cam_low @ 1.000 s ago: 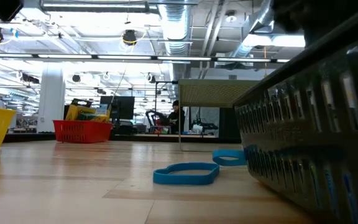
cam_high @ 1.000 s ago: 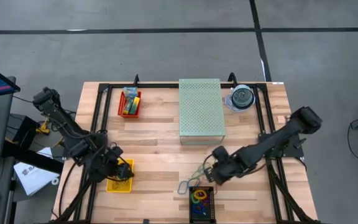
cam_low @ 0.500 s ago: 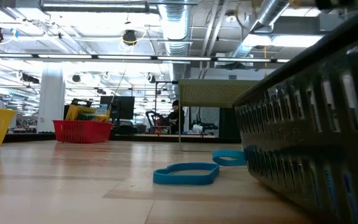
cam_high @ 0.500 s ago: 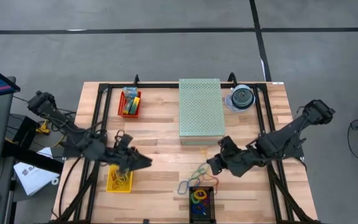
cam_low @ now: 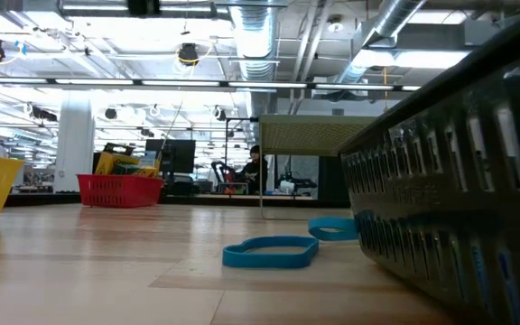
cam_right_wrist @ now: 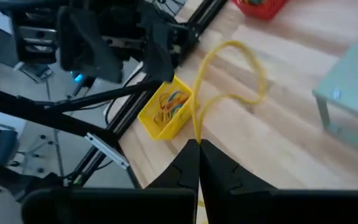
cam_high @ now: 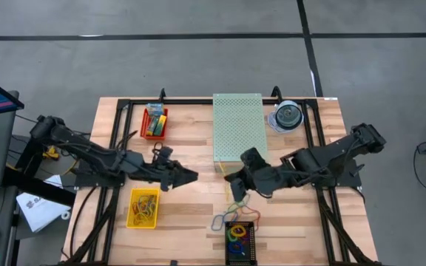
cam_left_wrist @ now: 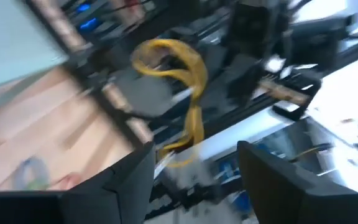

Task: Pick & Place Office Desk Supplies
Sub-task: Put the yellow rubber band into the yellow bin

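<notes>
A wooden table (cam_high: 191,199) is seen from above, with two dark robot arms reaching toward its middle. The right gripper (cam_right_wrist: 197,144) has its fingers pressed together, pinching a yellow rubber band (cam_right_wrist: 229,74) that hangs as a loop above the table, just in front of the pale green perforated box (cam_high: 237,129). The left gripper (cam_high: 191,176) is stretched toward it, fingers apart and holding nothing. A yellow basket (cam_high: 143,207) near the left arm holds several rubber bands. A red basket (cam_high: 154,123) at the far side holds crayon boxes. More coloured bands lie loose beside a black tray (cam_high: 239,241) at the near edge, including a blue band (cam_low: 271,253).
</notes>
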Controlling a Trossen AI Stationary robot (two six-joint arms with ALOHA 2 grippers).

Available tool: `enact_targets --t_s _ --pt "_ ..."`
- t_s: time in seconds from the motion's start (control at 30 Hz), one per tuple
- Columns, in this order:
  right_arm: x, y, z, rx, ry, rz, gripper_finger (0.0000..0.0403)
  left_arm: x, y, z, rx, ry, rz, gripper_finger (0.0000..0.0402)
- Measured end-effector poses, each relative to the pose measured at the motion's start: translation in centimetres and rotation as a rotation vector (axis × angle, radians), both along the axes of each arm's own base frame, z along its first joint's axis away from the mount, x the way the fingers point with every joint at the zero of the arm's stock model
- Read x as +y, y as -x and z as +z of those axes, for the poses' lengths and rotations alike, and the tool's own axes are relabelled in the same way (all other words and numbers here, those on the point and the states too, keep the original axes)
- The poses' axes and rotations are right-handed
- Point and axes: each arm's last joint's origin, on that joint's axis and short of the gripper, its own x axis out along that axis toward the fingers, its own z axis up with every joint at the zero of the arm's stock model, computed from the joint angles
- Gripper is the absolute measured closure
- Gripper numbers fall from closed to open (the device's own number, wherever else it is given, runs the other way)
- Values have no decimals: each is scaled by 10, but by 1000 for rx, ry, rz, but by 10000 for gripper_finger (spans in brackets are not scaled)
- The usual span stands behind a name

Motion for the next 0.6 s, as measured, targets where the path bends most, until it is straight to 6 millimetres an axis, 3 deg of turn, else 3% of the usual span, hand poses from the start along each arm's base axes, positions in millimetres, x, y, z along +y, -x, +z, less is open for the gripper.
enact_targets --t_s 0.27,0.6 --pt "-13 -18 27 -52 70 33 403 0 -27 -5 -107 -1 -7 172" --pt "-26 -22 31 -59 87 18 403 -3 -52 8 -141 -92 20 184"
